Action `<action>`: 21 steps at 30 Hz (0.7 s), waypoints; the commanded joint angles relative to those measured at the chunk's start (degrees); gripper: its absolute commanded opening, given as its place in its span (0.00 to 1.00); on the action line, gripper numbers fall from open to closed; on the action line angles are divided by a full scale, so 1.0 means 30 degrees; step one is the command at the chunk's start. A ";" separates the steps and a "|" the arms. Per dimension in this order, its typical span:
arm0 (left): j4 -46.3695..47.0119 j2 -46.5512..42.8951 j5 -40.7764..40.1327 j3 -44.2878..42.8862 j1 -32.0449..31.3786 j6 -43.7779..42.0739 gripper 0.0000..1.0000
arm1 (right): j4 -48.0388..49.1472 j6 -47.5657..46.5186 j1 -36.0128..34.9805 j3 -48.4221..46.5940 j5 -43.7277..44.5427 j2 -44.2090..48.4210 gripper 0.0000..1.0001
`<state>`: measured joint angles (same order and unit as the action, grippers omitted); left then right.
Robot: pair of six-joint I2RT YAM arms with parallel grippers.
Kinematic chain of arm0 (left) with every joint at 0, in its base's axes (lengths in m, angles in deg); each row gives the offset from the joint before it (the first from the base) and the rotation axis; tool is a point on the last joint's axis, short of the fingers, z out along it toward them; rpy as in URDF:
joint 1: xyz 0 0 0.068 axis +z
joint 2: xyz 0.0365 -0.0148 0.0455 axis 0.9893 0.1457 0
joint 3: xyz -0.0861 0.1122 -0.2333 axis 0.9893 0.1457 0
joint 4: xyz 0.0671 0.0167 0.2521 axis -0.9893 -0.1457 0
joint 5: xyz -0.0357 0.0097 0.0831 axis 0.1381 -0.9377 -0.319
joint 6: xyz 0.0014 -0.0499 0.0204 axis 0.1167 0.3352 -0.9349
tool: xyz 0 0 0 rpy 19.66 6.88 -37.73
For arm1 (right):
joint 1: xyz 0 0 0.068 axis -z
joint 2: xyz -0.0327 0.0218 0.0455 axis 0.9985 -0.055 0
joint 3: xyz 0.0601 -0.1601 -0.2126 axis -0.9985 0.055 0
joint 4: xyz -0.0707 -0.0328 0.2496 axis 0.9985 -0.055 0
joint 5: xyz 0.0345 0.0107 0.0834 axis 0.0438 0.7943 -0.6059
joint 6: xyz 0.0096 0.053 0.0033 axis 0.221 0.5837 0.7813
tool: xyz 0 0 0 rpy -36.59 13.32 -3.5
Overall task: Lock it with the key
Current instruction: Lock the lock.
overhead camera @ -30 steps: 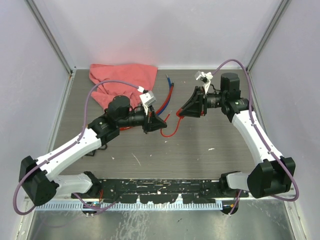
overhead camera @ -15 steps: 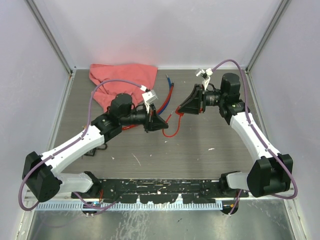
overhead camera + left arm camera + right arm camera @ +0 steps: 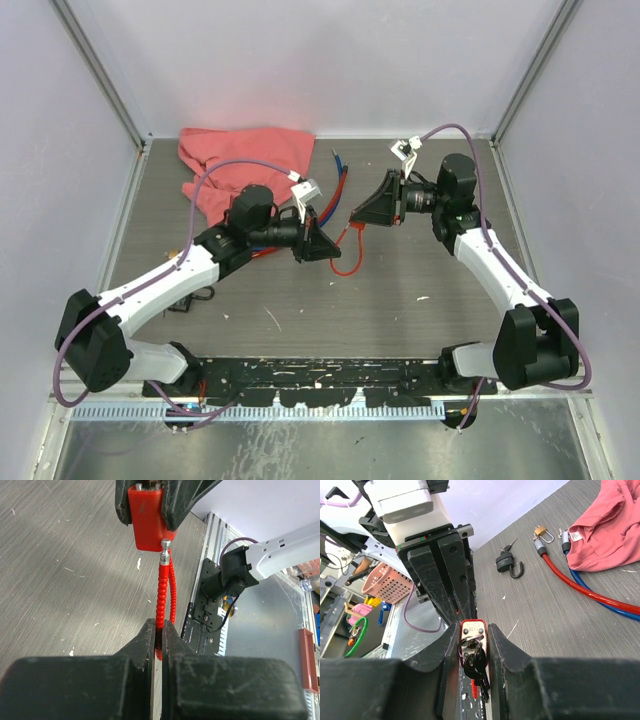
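A pink cloth [image 3: 245, 155] was seen at 11 o'clock on the table [image 3: 420, 290]. Near the table's centre, the left end effector [image 3: 159, 632] was pressed fully shut on the ribbed red cable [image 3: 164, 592] and was pointed toward 3 o'clock in the top view. The cable's metal tip was seen touching a lower corner of the red lock body [image 3: 147, 519]. That body was gripped between the partly closed fingers of the right end effector [image 3: 473, 628], just at 2 o'clock of the left one. A bunch of keys [image 3: 478, 667] was hung from its keyhole.
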<state>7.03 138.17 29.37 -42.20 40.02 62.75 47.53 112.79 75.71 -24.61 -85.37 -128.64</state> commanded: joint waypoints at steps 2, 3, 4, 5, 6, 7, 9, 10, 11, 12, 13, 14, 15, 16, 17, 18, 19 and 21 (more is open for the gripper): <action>0.2542 -0.0089 0.0027 -0.0077 0.0290 0.1131 0.00 | 0.3946 0.3069 -0.0240 0.0322 0.1004 -0.0200 0.01; 0.2723 -0.0076 0.0005 -0.0003 0.0353 0.1256 0.00 | 0.3941 0.3116 -0.0235 0.0351 0.1087 -0.0236 0.01; 0.2863 -0.0060 0.0028 0.0057 0.0372 0.1345 0.00 | 0.3933 0.3141 -0.0213 0.0414 0.1178 -0.0251 0.01; 0.2969 -0.0032 0.0082 0.0094 0.0415 0.1407 0.00 | 0.3928 0.3188 -0.0210 0.0465 0.1251 -0.0279 0.01; 0.3081 -0.0018 0.0148 0.0121 0.0420 0.1459 0.00 | 0.3928 0.3219 -0.0206 0.0508 0.1378 -0.0304 0.01; 0.3135 0.0035 0.0280 0.0142 0.0417 0.1499 0.00 | 0.3928 0.3256 -0.0213 0.0528 0.1478 -0.0333 0.01; 0.3219 0.0144 0.0524 0.0158 0.0454 0.1508 0.00 | 0.3897 0.3374 -0.0200 0.0572 0.1721 -0.0390 0.01; 0.3261 0.0187 0.0675 0.0180 0.0476 0.1508 0.00 | 0.3898 0.3454 -0.0197 0.0569 0.1792 -0.0435 0.01; 0.3326 0.0251 0.0866 0.0186 0.0527 0.1508 0.00 | 0.3895 0.3498 -0.0190 0.0602 0.1852 -0.0477 0.01; 0.3404 0.0321 0.1059 0.0202 0.0595 0.1530 0.00 | 0.3883 0.3511 -0.0207 0.0595 0.1899 -0.0527 0.01; 0.3505 0.0392 0.1196 0.0229 0.0633 0.1577 0.00 | 0.3897 0.3542 -0.0206 0.0638 0.1935 -0.0544 0.01; 0.3682 0.0420 0.1390 0.0266 0.0667 0.1594 0.00 | 0.3898 0.3553 -0.0205 0.0673 0.1950 -0.0575 0.01; 0.3814 0.0463 0.1490 0.0300 0.0682 0.1622 0.00 | 0.3898 0.3558 -0.0205 0.0740 0.1992 -0.0601 0.01; 0.3930 0.0513 0.1514 0.0351 0.0725 0.1643 0.00 | 0.3873 0.3558 -0.0205 0.0806 0.2045 -0.0619 0.01; 0.4014 0.0515 0.1513 0.0398 0.0763 0.1649 0.00 | 0.3844 0.3559 -0.0202 0.0866 0.2136 -0.0618 0.01; 0.4134 0.0530 0.1495 0.0455 0.0808 0.1690 0.00 | 0.3826 0.3544 -0.0198 0.0925 0.2217 -0.0625 0.01; 0.4376 0.0517 0.1397 0.0558 0.0803 0.1747 0.00 | 0.3798 0.3538 -0.0171 0.0947 0.2344 -0.0615 0.01; 0.4842 0.0393 0.1065 0.0847 0.0827 0.1895 0.00 | 0.3751 0.3579 -0.0078 0.1029 0.2469 -0.0609 0.01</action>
<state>13.91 139.96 31.56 -40.26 42.40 67.47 55.66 122.54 75.71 -21.33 -79.88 -130.67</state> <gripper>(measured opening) 0.025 0.296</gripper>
